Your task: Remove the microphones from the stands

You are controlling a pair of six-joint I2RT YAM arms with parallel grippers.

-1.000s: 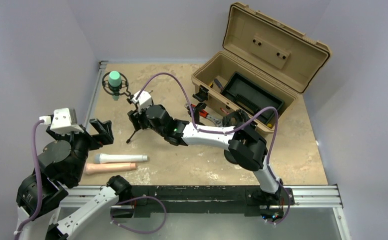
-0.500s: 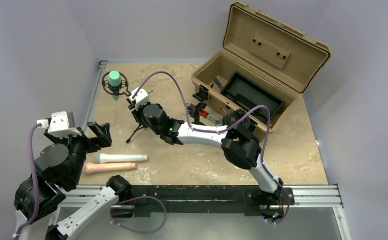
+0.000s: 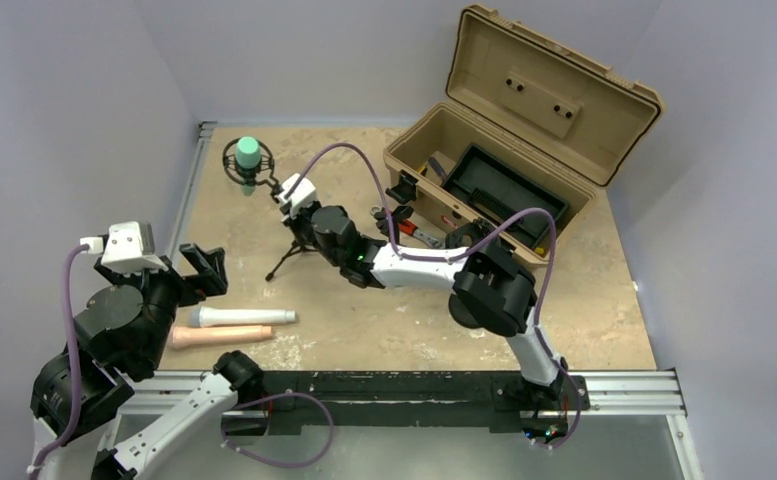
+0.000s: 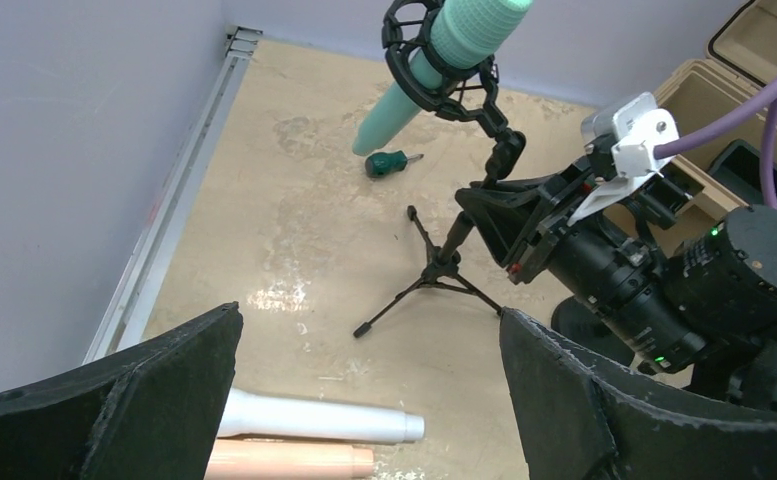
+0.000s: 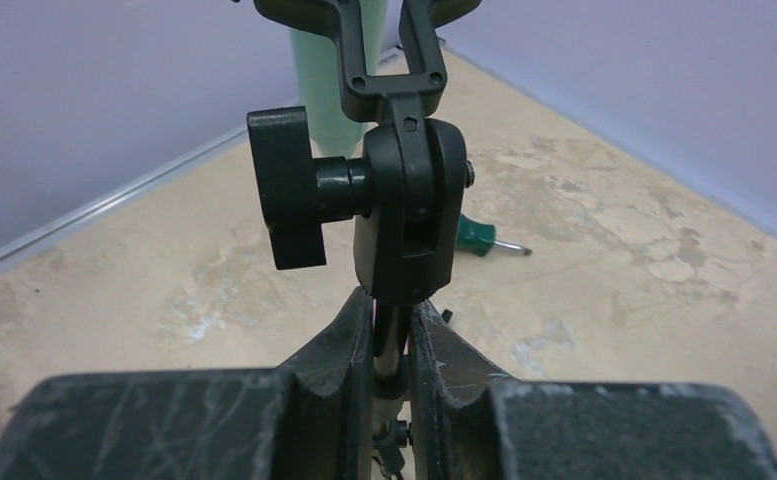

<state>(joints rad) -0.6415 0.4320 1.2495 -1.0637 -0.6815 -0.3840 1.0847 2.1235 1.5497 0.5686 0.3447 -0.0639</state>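
Note:
A mint-green microphone [image 3: 249, 152] sits in the black ring mount of a small tripod stand [image 3: 289, 258] at the table's back left. It also shows in the left wrist view [image 4: 434, 62], as does the stand [image 4: 442, 262]. My right gripper [image 3: 300, 216] is shut on the stand's pole [image 5: 392, 345], just below its swivel joint [image 5: 404, 210]. My left gripper [image 3: 196, 268] is open and empty, near the table's left front, well short of the stand.
A silver tube [image 3: 241, 317] and a peach tube [image 3: 220, 336] lie side by side at the front left. A small green screwdriver [image 4: 386, 162] lies beyond the stand. An open tan toolbox [image 3: 509, 130] stands at the back right, with tools [image 3: 416, 232] in front of it.
My right gripper has shifted the stand and microphone to the right and a little back, and has closed on the pole. My left arm has barely moved.

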